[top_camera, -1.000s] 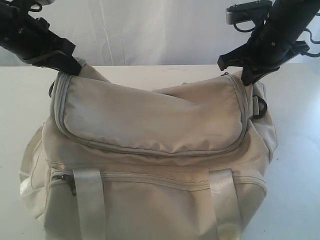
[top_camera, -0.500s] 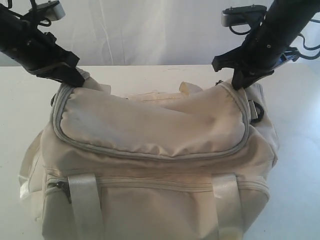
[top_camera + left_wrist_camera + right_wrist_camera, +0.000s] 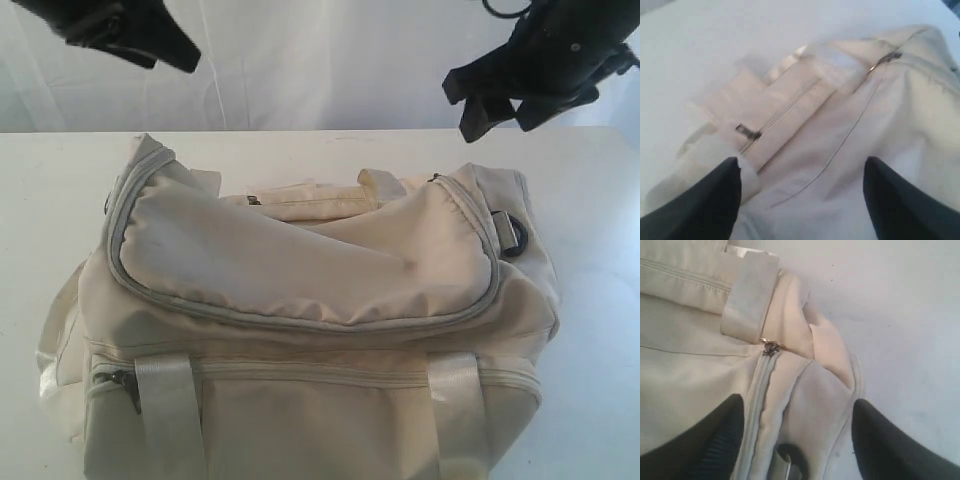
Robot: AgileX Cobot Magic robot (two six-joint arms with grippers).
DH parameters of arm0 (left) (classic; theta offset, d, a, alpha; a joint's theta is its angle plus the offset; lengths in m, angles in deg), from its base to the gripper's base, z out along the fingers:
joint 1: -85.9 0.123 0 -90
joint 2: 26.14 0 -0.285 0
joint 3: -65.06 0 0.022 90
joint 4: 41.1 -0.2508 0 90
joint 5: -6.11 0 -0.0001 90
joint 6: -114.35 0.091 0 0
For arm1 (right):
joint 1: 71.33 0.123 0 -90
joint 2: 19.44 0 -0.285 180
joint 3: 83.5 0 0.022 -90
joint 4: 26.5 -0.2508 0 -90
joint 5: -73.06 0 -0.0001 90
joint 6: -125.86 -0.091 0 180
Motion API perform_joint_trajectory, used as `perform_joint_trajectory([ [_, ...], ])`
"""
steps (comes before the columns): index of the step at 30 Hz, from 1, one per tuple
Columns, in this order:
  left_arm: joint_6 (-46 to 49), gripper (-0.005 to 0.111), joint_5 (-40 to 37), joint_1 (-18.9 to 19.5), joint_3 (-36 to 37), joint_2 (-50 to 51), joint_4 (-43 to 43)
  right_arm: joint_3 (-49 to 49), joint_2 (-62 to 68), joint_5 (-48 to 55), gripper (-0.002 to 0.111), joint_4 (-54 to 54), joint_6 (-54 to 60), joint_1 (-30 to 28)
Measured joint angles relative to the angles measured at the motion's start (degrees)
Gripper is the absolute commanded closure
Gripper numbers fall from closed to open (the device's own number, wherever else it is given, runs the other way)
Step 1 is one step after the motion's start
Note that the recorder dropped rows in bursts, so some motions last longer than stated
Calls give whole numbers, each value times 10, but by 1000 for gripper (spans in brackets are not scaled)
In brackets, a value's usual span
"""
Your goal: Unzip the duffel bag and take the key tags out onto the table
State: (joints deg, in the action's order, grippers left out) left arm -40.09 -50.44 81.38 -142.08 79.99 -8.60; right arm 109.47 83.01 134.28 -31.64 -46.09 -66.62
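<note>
both arms had lifted off the duffel bag (image 3: 300, 400) since half a second earlier, when their fingers pressed on its two far corners. freed of that hold, the grey-piped flap (image 3: 300, 260) had slumped and its left corner stood up in a peak.

the left gripper (image 3: 800, 170) hung high over the bag's left end, jaws spread wide and holding nothing. the right gripper (image 3: 797, 402) was just as wide and empty, above the right end. its camera looked down on the zip pull (image 3: 771, 346), which sat at the end of the flap's zip beside a folded strap. we judged that the arm was only backing up and away after letting go of its corner. the other arm was likewise backing away from the far left corner.

the bag sat in the middle of the table (image 3: 60, 170), crowding its near edge, with bare white top running to the far edge behind. the flap looked closed all along its curve, so the unzipping was not yet begun. we saw no key tags and took them to be inside.
</note>
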Motion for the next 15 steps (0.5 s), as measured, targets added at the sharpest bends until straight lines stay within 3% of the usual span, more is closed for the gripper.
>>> perform_joint_trajectory([
  [8,1,36,76,-109,-46,144,104,0,-47,41,49,0,0,0],
  [15,6,36,98,-130,-80,272,188,0,-52,70,49,-1,0,0],
])
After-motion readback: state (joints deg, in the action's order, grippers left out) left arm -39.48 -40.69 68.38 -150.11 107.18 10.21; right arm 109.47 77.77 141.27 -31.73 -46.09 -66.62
